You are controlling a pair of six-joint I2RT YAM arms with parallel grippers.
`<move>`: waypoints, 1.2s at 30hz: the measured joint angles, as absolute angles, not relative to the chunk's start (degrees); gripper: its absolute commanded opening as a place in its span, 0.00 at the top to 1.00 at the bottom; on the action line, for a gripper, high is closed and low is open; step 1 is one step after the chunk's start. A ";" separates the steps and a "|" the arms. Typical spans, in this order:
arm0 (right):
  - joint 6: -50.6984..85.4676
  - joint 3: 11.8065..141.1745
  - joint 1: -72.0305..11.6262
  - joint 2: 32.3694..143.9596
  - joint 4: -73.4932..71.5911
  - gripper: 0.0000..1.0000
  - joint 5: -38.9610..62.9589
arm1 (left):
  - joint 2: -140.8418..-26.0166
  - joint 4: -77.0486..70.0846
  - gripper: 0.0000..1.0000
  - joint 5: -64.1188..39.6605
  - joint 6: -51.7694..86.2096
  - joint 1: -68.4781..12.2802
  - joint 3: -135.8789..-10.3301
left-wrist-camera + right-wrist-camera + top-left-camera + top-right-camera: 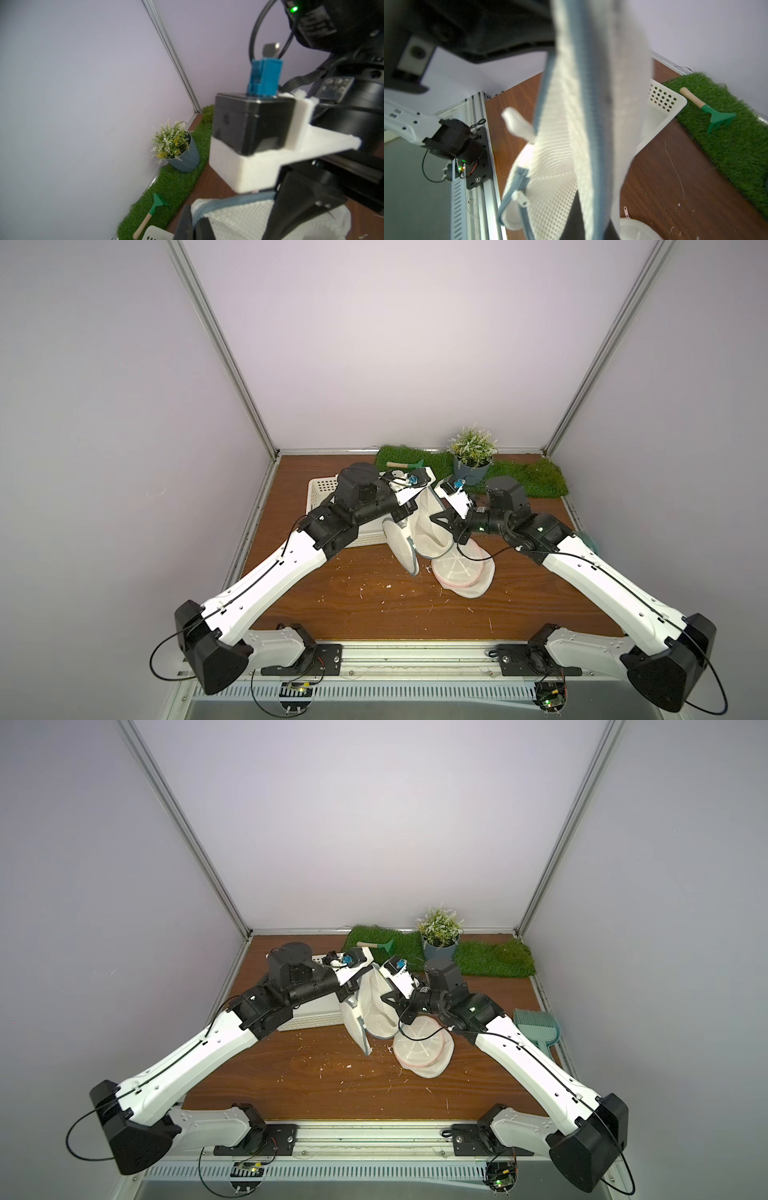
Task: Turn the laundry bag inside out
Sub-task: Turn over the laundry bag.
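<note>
In both top views the laundry bag (424, 526) hangs lifted just beside the white basket (322, 489), on the basket's right. It is strung between the left gripper (410, 511) and the right gripper (442, 523), which both meet it at its upper edge. A pink-edged bag (463, 572) lies flat on the table, farther from the basket than the held one.

In the left wrist view the left gripper (194, 226) has its jaws nearly together, pinching the bag's grey zipper edge (228, 200). A corner of the basket shows close by.

In the right wrist view the mesh (562, 145) drapes right past the lens, in front of the basket. The right gripper is closed, apparently on that same edge.

The bag looks light and limp, and it should sag and fold wherever it is unsupported. The taped zipper edge seems the firmest hold, while open mesh may snag on a fingertip.
</note>
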State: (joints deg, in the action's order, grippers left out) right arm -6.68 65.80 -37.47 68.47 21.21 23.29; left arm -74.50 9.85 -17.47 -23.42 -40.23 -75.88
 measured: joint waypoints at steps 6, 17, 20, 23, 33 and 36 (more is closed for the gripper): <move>-13.41 63.51 -38.30 66.85 21.98 1.00 26.04 | -83.68 19.20 0.68 -20.73 -19.97 -38.02 -84.49; -18.61 57.89 -38.30 59.44 21.74 1.00 25.69 | -88.03 26.06 0.36 -28.60 -17.74 -33.89 -82.81; -18.98 56.84 -38.30 58.30 21.61 1.00 25.23 | -87.90 26.41 0.33 -31.88 -17.43 -32.32 -80.18; -19.38 55.57 -38.28 57.28 21.23 1.00 24.10 | -86.94 26.65 0.32 -34.50 -17.34 -30.44 -77.82; -18.81 52.56 -38.24 52.64 18.24 1.00 24.51 | -82.65 25.67 0.31 -40.49 -20.01 -27.42 -71.44; -18.35 52.16 -38.24 52.42 17.85 1.00 24.51 | -82.43 23.88 0.31 -41.30 -21.26 -27.42 -69.32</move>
